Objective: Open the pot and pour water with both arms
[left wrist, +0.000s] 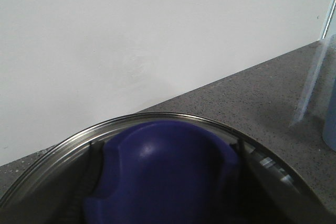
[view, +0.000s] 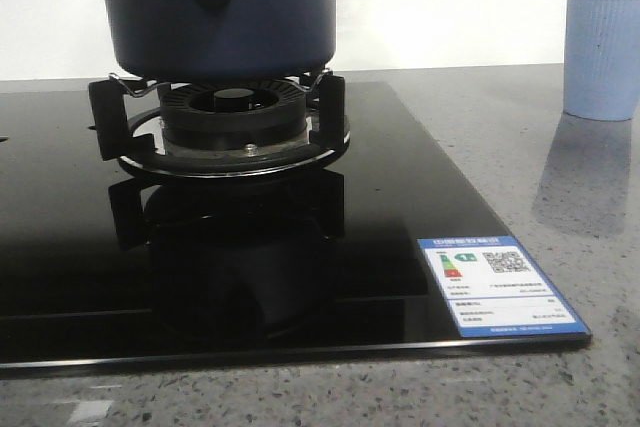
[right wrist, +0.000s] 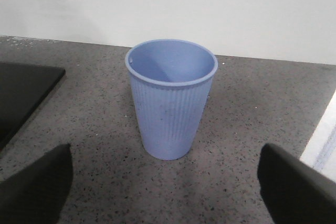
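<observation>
Right wrist view shows the right gripper [right wrist: 168, 192] wide open short of a ribbed light-blue cup [right wrist: 170, 98] on the grey speckled bench [right wrist: 273, 108]; the left gripper's state cannot be told.

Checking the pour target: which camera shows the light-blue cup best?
The right wrist view: the cup stands whole and upright beyond the open right pincer fingers, its inside visible. The front view crops it at the right edge; the left wrist view catches only a sliver.

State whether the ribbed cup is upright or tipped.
Upright: the light-blue ribbed plastic cup stands on its base on the grey speckled counter, mouth up.
</observation>
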Available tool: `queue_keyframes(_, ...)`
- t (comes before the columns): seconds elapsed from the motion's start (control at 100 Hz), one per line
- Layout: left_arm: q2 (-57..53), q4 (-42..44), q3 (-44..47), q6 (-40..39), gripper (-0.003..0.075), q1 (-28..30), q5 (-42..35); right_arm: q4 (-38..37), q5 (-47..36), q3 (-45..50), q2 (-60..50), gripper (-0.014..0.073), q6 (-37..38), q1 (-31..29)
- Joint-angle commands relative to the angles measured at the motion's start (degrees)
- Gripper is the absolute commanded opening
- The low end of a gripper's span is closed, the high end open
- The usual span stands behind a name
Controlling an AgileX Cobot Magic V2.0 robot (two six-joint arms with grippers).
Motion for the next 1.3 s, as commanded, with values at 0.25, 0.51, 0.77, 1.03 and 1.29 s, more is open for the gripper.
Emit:
queue_keyframes(0.25,-2.39,0.08,-2.12,-0.04,0.0356,-0.3,-3.36,0.88,-2.55,-1.36,-0.89,0.0646,-0.2,0.21)
queue_keyframes(0.51,-2.62,0.76,-2.12,-0.04,0.0629,-0.3,-3.36,0.88,-2.55,-1.36,-0.89,0.0646,-0.2,0.84)
queue_keyframes(0.77,-9.17,0.76,-2.12,-0.04,0.0626,0.07,-3.36,0.88,-2.55,-1.36,-0.89,0.0646,-0.2,1.06)
queue_keyframes(1.03,-18.43,1.29,-2.12,-0.04,0.0537,5.14,-2.36,5.07,-9.41,-1.36,-0.89,0.0608,-0.2,1.06)
queue_keyframes(1.29,-24.42,1.29,-2.12,-0.04,0.0055,13.74,6.73,12.53,-19.49,-3.36,-0.89,0.0131,-0.2,1.06)
